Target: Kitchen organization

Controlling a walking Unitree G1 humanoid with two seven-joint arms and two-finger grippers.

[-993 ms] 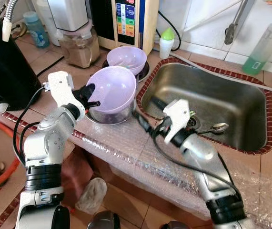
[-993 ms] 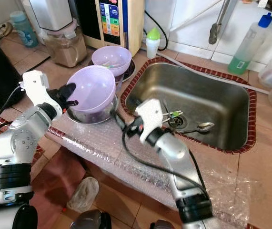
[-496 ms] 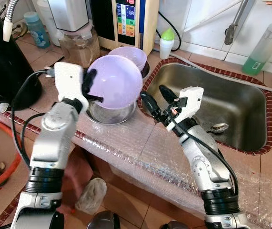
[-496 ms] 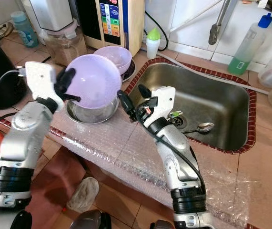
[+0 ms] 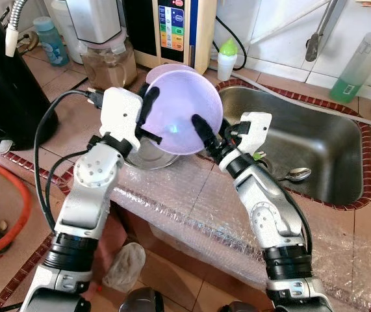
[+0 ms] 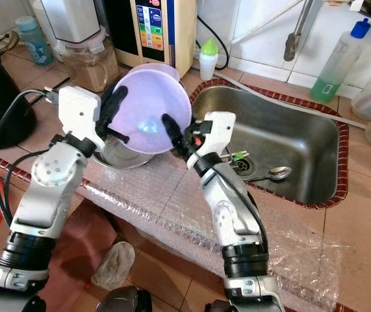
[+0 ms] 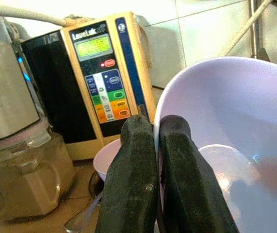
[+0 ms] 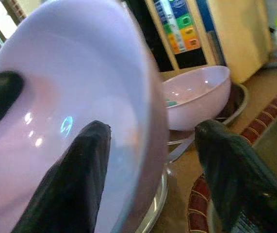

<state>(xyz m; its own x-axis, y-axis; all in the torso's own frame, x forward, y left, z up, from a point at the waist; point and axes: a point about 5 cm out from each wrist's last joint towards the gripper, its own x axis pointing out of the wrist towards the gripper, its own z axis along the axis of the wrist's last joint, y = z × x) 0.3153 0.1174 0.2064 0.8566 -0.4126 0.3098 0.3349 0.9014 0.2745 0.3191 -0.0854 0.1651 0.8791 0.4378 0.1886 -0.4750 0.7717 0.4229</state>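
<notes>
At my far left a black kettle (image 5: 3, 84) stands on the tiled surface (image 5: 55, 81), with a blender jar (image 5: 109, 65) behind it. My left pincer (image 5: 147, 117) is pressed together on the rim of a lilac bowl (image 5: 182, 110), one finger inside and one outside, holding it tipped on edge in the air above a steel dish (image 6: 117, 156). Behind it a second lilac bowl (image 7: 110, 154) sits before the water machine (image 5: 175, 29). My right pincer (image 8: 153, 160) is spread wide astride the held bowl's other edge, one finger (image 8: 75, 179) inside it and the other outside. Further right lies the steel sink (image 5: 302, 140) with a spoon (image 5: 297, 174) in it, and a green bottle (image 5: 360, 62) behind.
</notes>
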